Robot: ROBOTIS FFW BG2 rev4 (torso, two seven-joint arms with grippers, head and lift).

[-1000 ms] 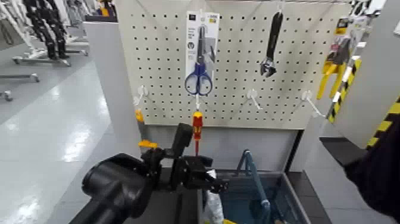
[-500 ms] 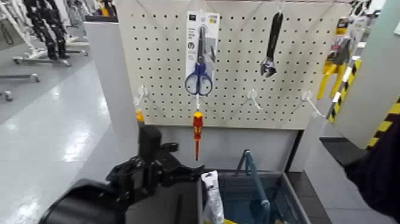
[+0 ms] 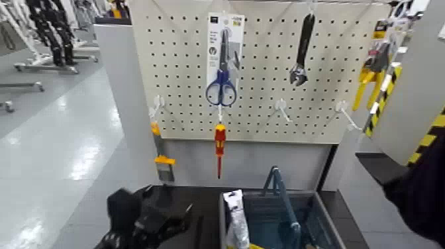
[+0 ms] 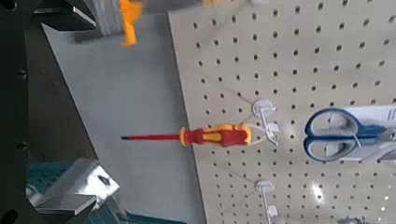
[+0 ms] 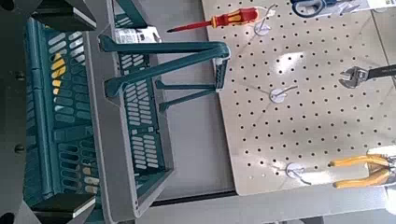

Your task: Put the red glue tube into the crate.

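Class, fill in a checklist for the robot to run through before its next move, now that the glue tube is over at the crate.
1. Glue tube inside the crate: ok, leaning at its left side.
2. Tube wholly below the rim: cannot tell; its white card reaches about rim level.
3. Left gripper open and free of the tube: ok, left of the crate.
4. Crate handle folded down: not ok, it stands raised.
5. Screwdriver on its hook: ok.
6. Right gripper empty: ok, open near the crate.
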